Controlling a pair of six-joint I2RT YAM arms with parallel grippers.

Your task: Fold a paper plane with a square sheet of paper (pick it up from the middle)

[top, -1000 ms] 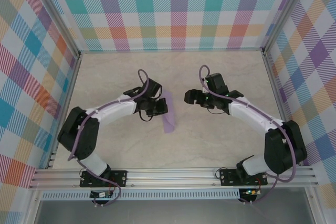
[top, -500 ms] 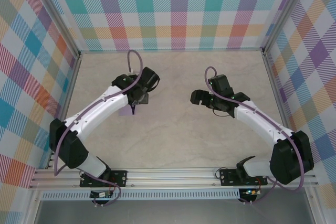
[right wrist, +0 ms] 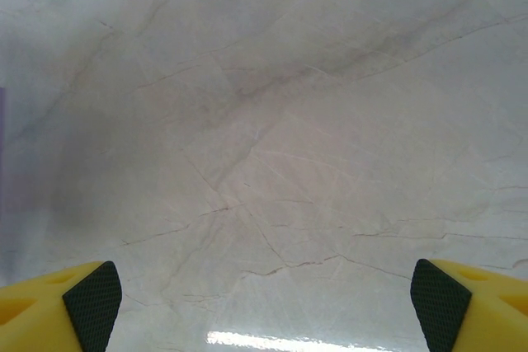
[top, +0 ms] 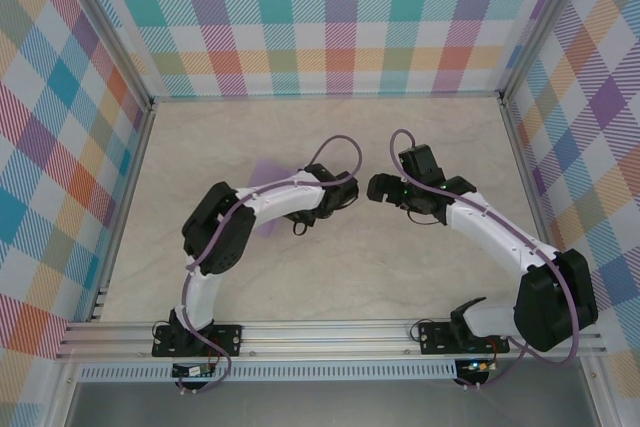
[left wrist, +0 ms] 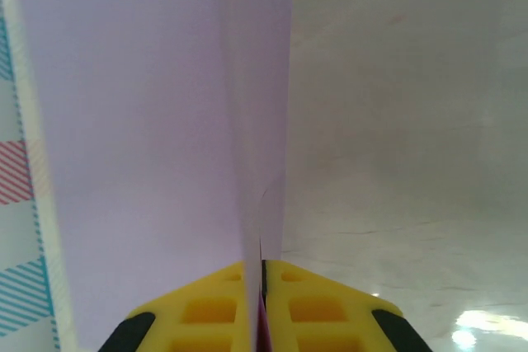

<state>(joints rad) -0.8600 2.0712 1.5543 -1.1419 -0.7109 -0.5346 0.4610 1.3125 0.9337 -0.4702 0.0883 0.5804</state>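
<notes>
The lavender sheet of paper (left wrist: 148,121) is folded into layers along a crease and stands on edge between the yellow fingers (left wrist: 206,311) of my left gripper (left wrist: 262,286), which is shut on it. From above, the paper (top: 268,173) peeks out over and under the curled left forearm, which hides most of its outline. The left gripper (top: 305,215) sits near the table's middle. My right gripper (top: 378,187) hovers just right of it, open, with bare table between its fingertips (right wrist: 92,298). A lavender sliver (right wrist: 2,162) shows at that view's left edge.
The marble-patterned table (top: 330,277) is fenced by plaid walls (top: 340,17) at the back and both sides. An aluminium rail (top: 330,332) with both arm bases runs along the near edge. A purple cable (top: 335,147) loops above the left wrist.
The left arm swung out toward the back left, then curled back to the centre, carrying the paper. The right gripper opened a little wider and stayed nearly in place.
</notes>
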